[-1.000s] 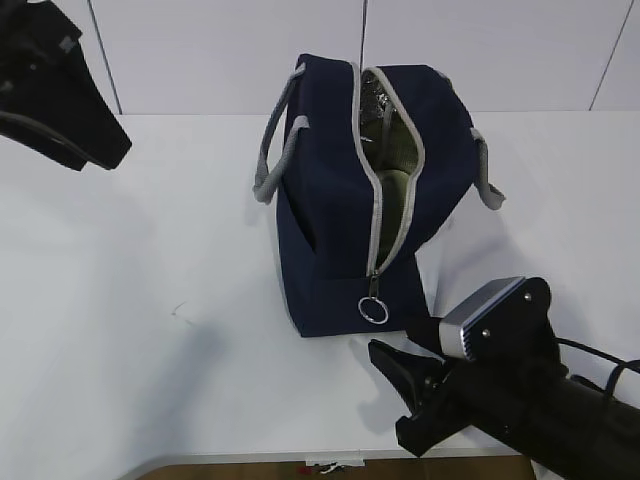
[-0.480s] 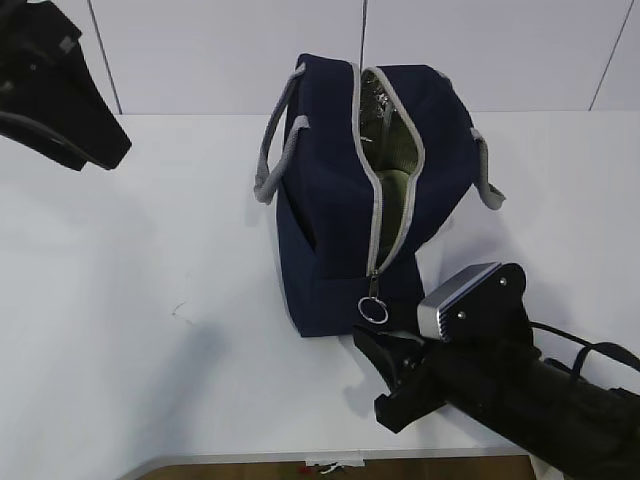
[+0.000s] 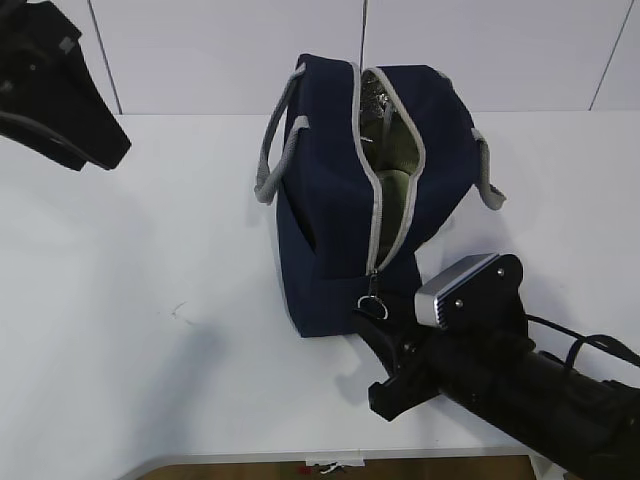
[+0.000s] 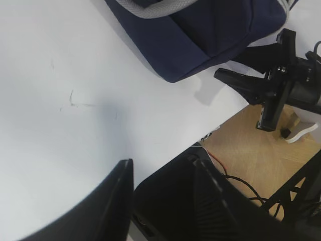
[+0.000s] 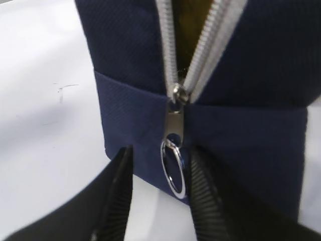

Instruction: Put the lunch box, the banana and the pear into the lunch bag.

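Between the right jaws [image 5: 159, 193], parted, hangs the zipper ring [image 5: 173, 173], plainly visible in the exterior view.

The right pincer [image 5: 159, 201] is low and forward with jaws apart; the left pincer [image 4: 163, 193] hangs raised, parted.

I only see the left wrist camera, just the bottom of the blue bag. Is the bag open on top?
Observer: Yes. The lunch bag's zipper is open from the top down its front end, and silver lining shows inside.
Child: What is the right hand doing next to it?
Observer: It is at the bottom end of the zipper, with the metal ring pull between its two fingers, not pinched yet.
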`<state>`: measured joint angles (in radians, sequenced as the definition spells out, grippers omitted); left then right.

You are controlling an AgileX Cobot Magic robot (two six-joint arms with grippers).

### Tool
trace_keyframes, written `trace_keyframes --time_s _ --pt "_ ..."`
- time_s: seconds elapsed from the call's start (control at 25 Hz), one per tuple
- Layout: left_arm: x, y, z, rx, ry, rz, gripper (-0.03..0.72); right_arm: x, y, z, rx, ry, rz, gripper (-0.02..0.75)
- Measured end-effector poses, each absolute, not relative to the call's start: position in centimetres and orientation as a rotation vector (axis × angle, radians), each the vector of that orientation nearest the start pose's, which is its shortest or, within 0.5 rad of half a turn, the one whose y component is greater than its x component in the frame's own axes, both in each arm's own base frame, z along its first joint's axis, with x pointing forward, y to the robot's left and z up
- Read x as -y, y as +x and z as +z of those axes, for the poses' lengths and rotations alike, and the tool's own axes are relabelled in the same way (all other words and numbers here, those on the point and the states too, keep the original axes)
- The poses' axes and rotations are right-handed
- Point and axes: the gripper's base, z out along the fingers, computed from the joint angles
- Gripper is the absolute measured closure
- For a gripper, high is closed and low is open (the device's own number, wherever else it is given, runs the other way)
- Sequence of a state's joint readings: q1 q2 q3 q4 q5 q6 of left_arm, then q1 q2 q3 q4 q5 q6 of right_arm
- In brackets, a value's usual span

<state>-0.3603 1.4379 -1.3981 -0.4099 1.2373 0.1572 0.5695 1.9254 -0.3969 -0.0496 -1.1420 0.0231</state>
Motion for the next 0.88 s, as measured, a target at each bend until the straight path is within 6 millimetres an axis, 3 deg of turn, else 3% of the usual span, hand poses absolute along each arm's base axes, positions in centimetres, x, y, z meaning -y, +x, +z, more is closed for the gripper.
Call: trace_keyframes --time_s 0.16,0.76,0.88 --pt "13.21 25.34 36.45 -2.671 0.621 -0.625 0.381 -15.2 22.95 10.17 -1.813 -0.548 0.446 0.472" --pt "13.21 25.34 36.45 -2.671 0.621 -0.625 0.382 -15.38 22.76 9.88 -1.843 -0.54 0.493 0.483" --pt "13.21 25.34 36.45 -2.671 0.621 -0.625 0.382 -15.36 22.73 9.7 -1.854 -0.543 0.49 0.523"
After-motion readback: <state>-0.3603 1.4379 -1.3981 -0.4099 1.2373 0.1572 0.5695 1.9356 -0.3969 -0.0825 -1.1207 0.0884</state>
